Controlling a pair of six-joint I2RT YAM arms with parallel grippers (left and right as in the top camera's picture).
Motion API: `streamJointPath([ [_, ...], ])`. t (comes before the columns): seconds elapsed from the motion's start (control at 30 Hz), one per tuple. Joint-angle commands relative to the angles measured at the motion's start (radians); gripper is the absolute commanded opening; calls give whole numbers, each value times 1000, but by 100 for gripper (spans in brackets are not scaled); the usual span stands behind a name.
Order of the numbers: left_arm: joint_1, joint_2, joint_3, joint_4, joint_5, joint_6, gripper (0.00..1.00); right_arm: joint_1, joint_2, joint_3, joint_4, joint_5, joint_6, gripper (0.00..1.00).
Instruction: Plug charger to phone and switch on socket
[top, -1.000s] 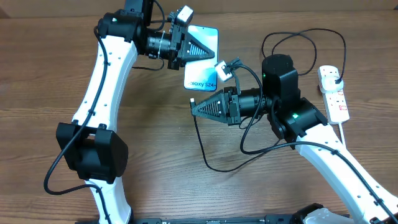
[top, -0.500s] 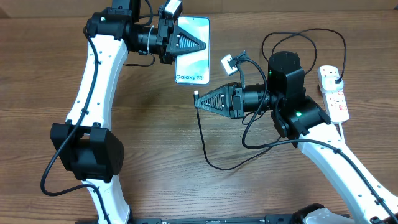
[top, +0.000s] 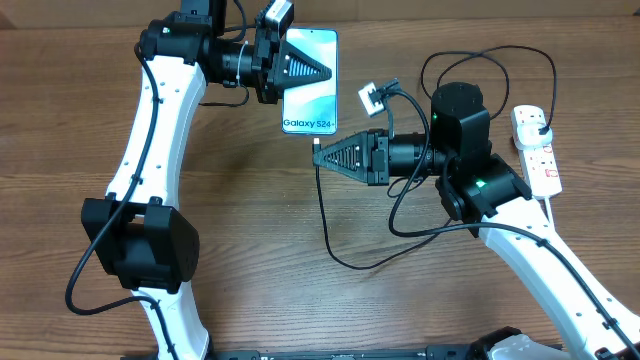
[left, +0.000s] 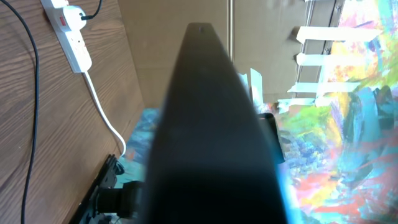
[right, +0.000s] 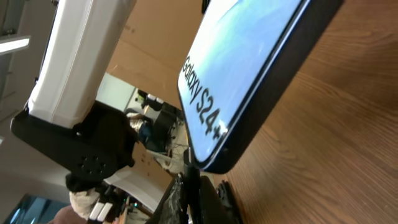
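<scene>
Brown wood-grain bench (top: 250, 230) stretches under everything. Nearest me, the charger (top: 325, 215) trails in a slack black loop across the wood. It then rises to the right pincer (top: 320, 158), which is clamped shut on it just behind the small connector tip (top: 316, 144). That tip points at the lower edge of the phone (top: 308, 105), just beside it; whether they touch I cannot tell. Farther back, the left pincer (top: 328, 72) is closed on the phone, whose screen glows pale blue and reads Galaxy S24. Off to the right lies the socket (top: 537, 150), with a white plug (top: 541, 122) in its far end and its white cord (top: 556, 215) running toward me.
</scene>
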Motion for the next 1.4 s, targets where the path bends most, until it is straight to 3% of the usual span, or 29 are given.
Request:
streamJointPath([
  [0.0, -10, -10, 12, 4, 53, -9, 4, -3, 0, 16, 21, 21, 19, 4],
  [1.37, -42, -10, 12, 112, 33, -80, 4, 0, 0, 16, 33, 47, 60, 4],
])
